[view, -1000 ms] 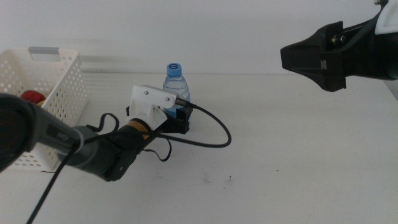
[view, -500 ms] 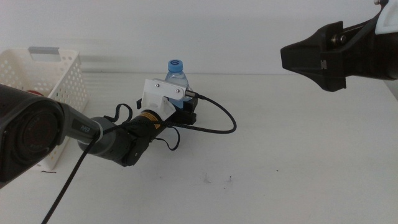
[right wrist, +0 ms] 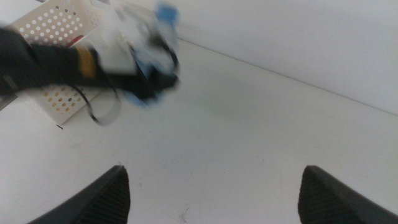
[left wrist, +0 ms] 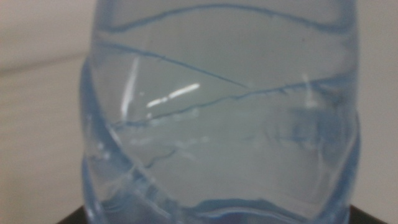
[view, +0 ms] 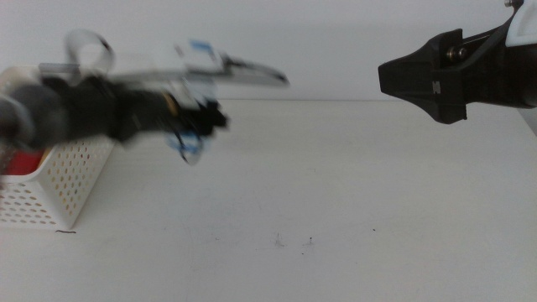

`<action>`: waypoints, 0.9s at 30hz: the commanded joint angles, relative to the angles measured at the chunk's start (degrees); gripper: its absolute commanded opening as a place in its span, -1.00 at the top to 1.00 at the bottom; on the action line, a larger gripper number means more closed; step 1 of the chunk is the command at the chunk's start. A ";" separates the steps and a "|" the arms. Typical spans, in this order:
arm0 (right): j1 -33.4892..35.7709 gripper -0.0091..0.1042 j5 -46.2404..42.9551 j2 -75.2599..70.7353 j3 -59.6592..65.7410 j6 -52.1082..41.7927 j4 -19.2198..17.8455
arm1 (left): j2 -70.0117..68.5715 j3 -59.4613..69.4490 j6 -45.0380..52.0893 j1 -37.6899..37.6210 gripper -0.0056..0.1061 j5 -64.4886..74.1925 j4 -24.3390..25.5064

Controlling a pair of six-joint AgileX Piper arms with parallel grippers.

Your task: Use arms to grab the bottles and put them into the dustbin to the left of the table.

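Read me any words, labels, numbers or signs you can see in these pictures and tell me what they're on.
None can be read.
Water bottle held in the left gripper: clear plastic, no label showing.
Basket: only holes, no print.
Right gripper: a pale mark on its side, too small to read.
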 commanded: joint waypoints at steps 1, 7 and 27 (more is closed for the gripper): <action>0.02 -0.79 -0.46 -0.25 -0.35 -0.42 -0.33 | -3.72 -5.42 4.64 2.35 0.93 11.60 -1.70; 0.02 -0.79 -0.46 -0.25 -0.35 -0.42 -0.33 | -3.55 -22.00 24.59 12.46 0.93 40.37 -13.80; 0.02 -0.79 -0.46 -0.25 -0.35 -0.42 -0.33 | 6.31 -30.22 33.83 35.40 0.91 51.06 -20.42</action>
